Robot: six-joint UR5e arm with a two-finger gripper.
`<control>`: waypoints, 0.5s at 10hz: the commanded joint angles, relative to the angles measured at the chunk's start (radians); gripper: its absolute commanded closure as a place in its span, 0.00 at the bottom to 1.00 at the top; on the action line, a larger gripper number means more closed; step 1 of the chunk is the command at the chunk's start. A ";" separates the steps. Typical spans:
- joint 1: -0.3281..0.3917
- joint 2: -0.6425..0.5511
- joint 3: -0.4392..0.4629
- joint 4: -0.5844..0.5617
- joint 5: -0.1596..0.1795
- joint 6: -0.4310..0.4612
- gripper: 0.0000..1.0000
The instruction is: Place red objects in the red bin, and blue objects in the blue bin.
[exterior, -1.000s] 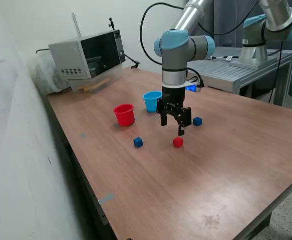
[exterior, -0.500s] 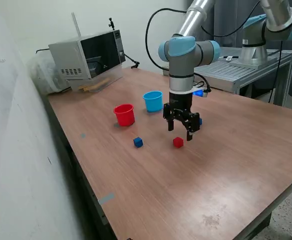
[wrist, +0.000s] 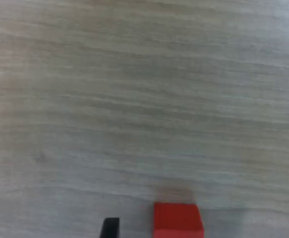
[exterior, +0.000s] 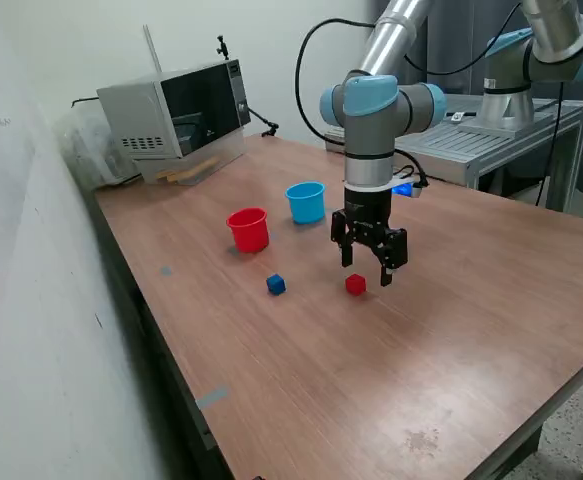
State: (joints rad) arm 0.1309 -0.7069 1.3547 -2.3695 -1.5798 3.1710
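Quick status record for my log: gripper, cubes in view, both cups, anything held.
gripper: open, hanging just above the table, holding nothing
red cube: on the table right by the gripper, not gripped; also in the wrist view
blue cube: on the table, toward the exterior view's left of the red cube
red cup: upright, contents not visible
blue cup: upright, behind the red cup
other cubes: none visible

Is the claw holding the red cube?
No, the red cube sits on the table and the open claw hangs above it.
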 commanded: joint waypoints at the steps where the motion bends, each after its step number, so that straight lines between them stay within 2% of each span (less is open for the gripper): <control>1: -0.013 0.021 -0.022 -0.013 0.000 -0.031 0.00; 4: -0.014 0.030 -0.032 -0.028 0.000 -0.034 0.00; 5: -0.016 0.033 -0.029 -0.028 0.000 -0.034 1.00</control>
State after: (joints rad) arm 0.1184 -0.6838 1.3311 -2.3895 -1.5799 3.1425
